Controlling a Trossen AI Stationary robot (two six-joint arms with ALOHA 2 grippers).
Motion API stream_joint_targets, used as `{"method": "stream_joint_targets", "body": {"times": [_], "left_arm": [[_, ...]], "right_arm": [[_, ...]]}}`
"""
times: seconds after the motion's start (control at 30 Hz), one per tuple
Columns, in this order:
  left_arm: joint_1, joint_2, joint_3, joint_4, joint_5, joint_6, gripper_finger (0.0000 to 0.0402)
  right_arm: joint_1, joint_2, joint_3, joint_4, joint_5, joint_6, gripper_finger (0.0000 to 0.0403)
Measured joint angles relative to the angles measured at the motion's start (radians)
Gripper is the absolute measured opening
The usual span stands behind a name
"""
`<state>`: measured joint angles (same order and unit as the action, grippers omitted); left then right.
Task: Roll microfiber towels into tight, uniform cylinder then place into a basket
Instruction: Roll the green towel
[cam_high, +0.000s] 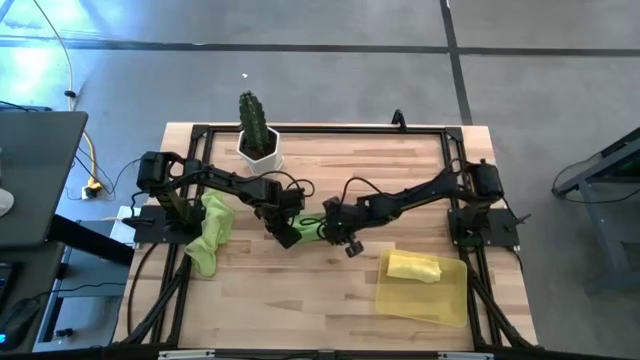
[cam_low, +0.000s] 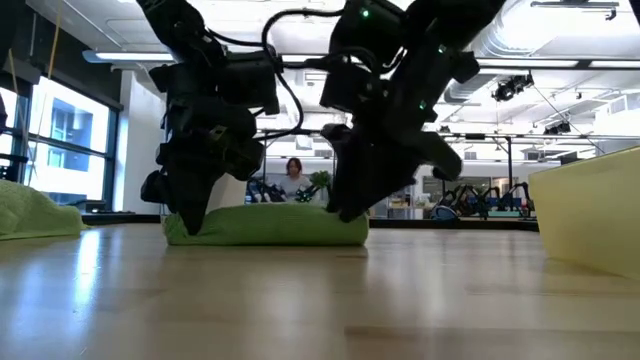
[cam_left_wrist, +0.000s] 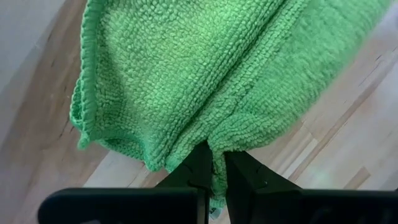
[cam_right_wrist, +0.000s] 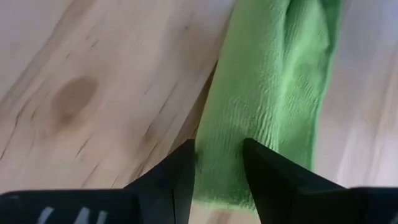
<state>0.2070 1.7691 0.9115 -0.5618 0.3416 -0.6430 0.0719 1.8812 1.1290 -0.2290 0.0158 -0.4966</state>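
Left claw (cam_left_wrist: 214, 171) pinched tight on the edge of a lime green towel (cam_high: 312, 232) lying folded mid-tabletop (cam_high: 330, 300), right claw (cam_right_wrist: 219, 171) partly parted astride its other end, second green towel (cam_high: 208, 232) bunched left, yellow towel (cam_high: 413, 266) in basket (cam_high: 425, 300).

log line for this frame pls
left gripper: shut on green towel | right gripper: open, straddling its other end | yellow towel: in basket

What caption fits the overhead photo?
Both grippers, left and right, work a green towel mid-table; yellow towel already in basket.
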Motion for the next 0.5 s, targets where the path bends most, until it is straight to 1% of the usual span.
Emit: {"method": "stream_joint_targets", "body": {"times": [0.2, 0.4, 0.5], "left_arm": [[0.000, 0.000, 0.000, 0.002, 0.006, 0.000, 0.0015], [0.002, 0.001, -0.001, 0.008, 0.023, 0.003, 0.0015], [0.002, 0.001, -0.001, 0.009, 0.028, 0.001, 0.0015]], "right_arm": [[-0.012, 0.031, 0.000, 0.017, 0.000, 0.113, 0.0129], [-0.023, 0.061, 0.002, 0.005, 0.003, 0.123, 0.0129], [-0.029, 0.064, 0.002, -0.003, 0.000, 0.175, 0.0129]]}}
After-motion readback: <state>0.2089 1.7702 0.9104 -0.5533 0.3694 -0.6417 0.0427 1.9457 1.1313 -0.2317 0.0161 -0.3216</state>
